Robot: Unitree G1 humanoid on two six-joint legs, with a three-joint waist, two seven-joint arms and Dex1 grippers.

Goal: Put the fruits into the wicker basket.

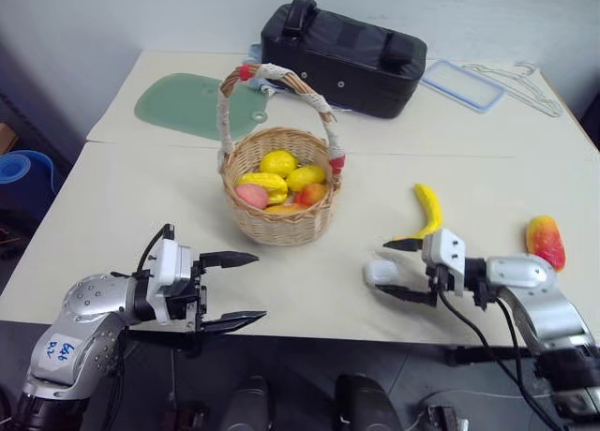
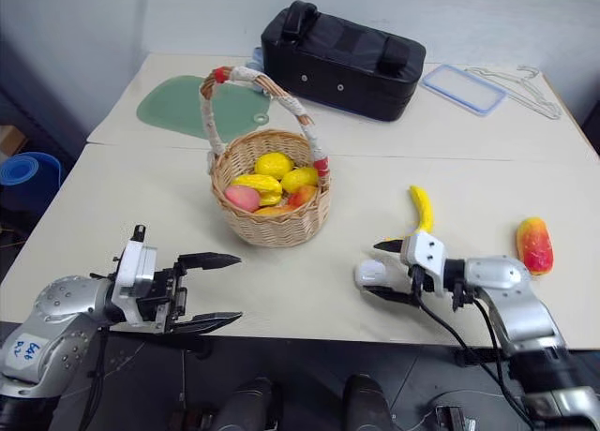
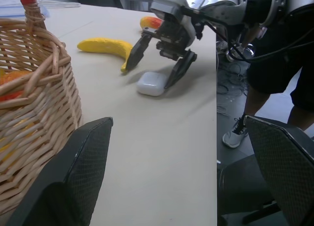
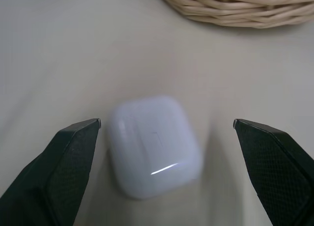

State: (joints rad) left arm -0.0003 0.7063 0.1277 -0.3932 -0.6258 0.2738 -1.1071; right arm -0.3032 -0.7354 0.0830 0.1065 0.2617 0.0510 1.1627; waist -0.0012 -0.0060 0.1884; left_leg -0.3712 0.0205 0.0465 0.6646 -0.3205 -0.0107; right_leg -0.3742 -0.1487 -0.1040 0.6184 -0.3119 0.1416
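The right gripper is spread wide, with the small white case lying on the table between its two fingers, untouched by either. The banana is found just beyond this gripper, and the mango-like fruit well off to its right. The left gripper is likewise held wide and empty, and the wicker basket, already filled with yellow and pink-red fruits, is seen just ahead of it.

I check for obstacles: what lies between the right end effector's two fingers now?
The small white case lies on the table between the open fingers, seen in the right wrist view.
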